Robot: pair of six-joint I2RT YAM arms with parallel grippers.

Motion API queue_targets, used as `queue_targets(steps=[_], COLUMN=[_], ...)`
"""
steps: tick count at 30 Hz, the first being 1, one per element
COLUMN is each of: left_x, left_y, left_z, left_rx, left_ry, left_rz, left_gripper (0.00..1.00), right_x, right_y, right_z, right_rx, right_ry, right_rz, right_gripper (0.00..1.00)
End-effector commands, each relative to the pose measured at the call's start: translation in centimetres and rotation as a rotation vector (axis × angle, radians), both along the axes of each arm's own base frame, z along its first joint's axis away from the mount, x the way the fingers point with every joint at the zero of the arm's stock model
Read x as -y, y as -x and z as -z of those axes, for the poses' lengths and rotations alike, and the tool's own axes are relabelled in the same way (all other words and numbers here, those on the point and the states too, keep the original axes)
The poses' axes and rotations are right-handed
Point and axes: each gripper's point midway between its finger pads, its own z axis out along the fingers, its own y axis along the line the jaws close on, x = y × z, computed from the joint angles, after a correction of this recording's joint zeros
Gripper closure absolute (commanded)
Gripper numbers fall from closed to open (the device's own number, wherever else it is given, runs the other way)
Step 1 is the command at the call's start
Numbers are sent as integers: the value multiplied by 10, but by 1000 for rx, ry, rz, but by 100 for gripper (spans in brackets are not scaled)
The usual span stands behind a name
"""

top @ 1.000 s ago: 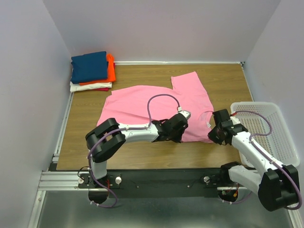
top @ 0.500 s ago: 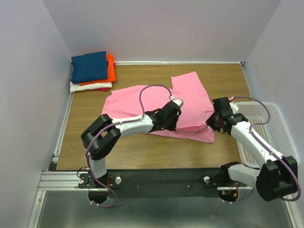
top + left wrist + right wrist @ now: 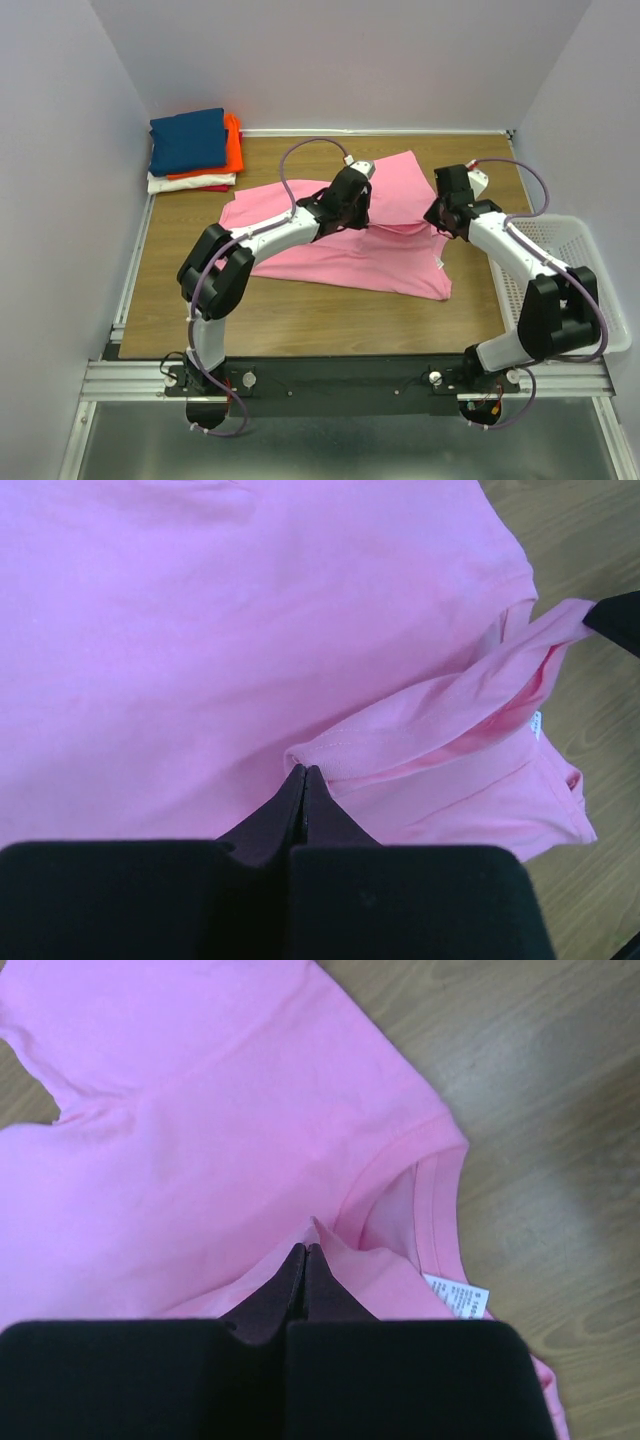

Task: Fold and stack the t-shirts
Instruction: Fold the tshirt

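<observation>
The large pink t-shirt (image 3: 340, 250) lies across the middle of the table, with its near edge lifted and carried toward the back. My left gripper (image 3: 352, 207) is shut on a fold of the pink cloth (image 3: 330, 755). My right gripper (image 3: 437, 214) is shut on the pink cloth near the collar (image 3: 440, 1175), where a white label (image 3: 462, 1298) shows. The strip of cloth between the grippers hangs taut above the shirt. A stack of folded shirts sits at the back left: navy blue (image 3: 187, 140) on top, then orange (image 3: 232, 147), white (image 3: 190, 182) and red (image 3: 212, 188).
A white mesh basket (image 3: 575, 280) stands at the right edge of the table. Bare wood shows along the front (image 3: 300, 320) and at the far right (image 3: 490, 160). Pale grey walls close in the left, back and right.
Both grippers have moved from the shirt's near edge toward the back, carrying the pink cloth up and over the shirt. The near part of the shirt now lies folded.
</observation>
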Motion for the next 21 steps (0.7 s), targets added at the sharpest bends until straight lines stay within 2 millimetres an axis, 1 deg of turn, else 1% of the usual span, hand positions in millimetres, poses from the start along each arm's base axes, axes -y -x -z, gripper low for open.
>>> queue_targets(steps=[1, 2, 3, 5, 8, 16, 21], left_x=[3, 3, 4, 4, 3, -3, -5], left_y=[-11, -12, -14, -17, -19, -29, -35], left_z=[7, 12, 10, 17, 22, 19, 27], left_rx=[-22, -29, -28, -38, -48, -38, -44], left_ry=[-2, -7, -4, -14, -16, -15, -31], left_rz=[-2, -5, -7, -10, -19, -65, -79], left_gripper=[100, 100, 100, 100, 100, 100, 100], right_x=[10, 11, 12, 15, 18, 23, 23], right_y=[-26, -28, -31, -36, -39, -44, -51], right_z=[-10, -9, -6, -7, -2, 3, 10], right_rx=[49, 49, 42, 50, 41, 38, 25], right_ry=[79, 83, 90, 96, 98, 94, 94], right_rz=[19, 21, 25, 32, 38, 43, 34], right_gripper=[100, 100, 100, 99, 100, 100, 100])
